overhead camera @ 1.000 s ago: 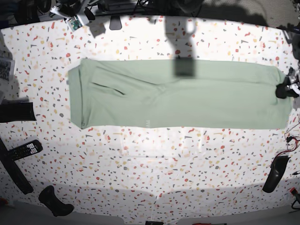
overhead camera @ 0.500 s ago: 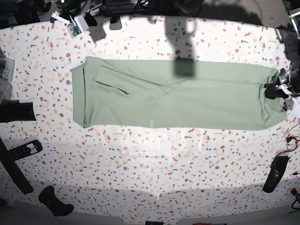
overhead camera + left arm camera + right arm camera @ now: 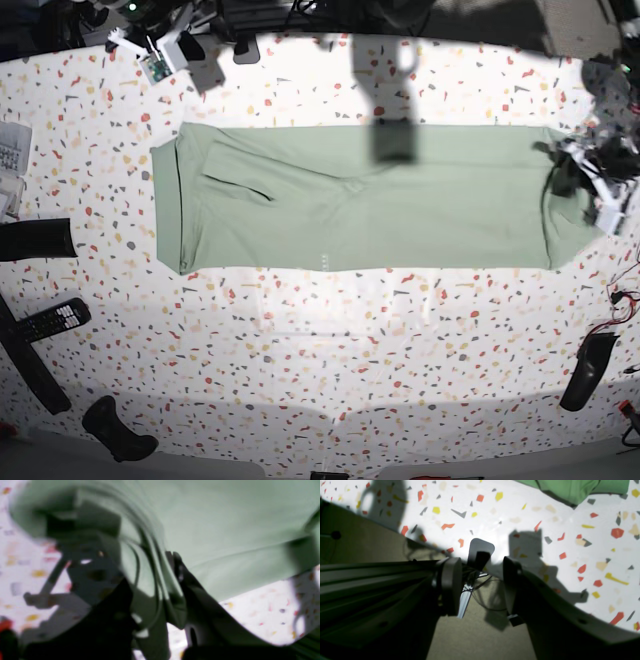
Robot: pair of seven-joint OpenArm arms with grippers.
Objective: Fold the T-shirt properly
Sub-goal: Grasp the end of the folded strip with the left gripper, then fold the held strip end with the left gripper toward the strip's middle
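Note:
The pale sage-green T-shirt (image 3: pixel 380 215) lies as a long flat strip across the speckled table (image 3: pixel 320 350). At its right end my left gripper (image 3: pixel 565 180) is shut on the fabric and holds that end raised off the table, curling inward. The blurred left wrist view shows the dark fingers (image 3: pixel 180 575) pinching a bunched fold of the T-shirt (image 3: pixel 225 517). My right gripper (image 3: pixel 480 580) hangs open and empty over the table's edge, with a T-shirt corner (image 3: pixel 570 487) far from it at the top of that view.
A remote control (image 3: pixel 55 318) and a black block (image 3: pixel 35 240) lie at the left. A black object (image 3: pixel 118 430) sits at the bottom left, another (image 3: pixel 587 370) at the lower right. Cables and boards line the far edge (image 3: pixel 160 55).
My left gripper has moved left and up with the T-shirt's right end, which has come off the table and pulled inward. The rest of the T-shirt has barely moved.

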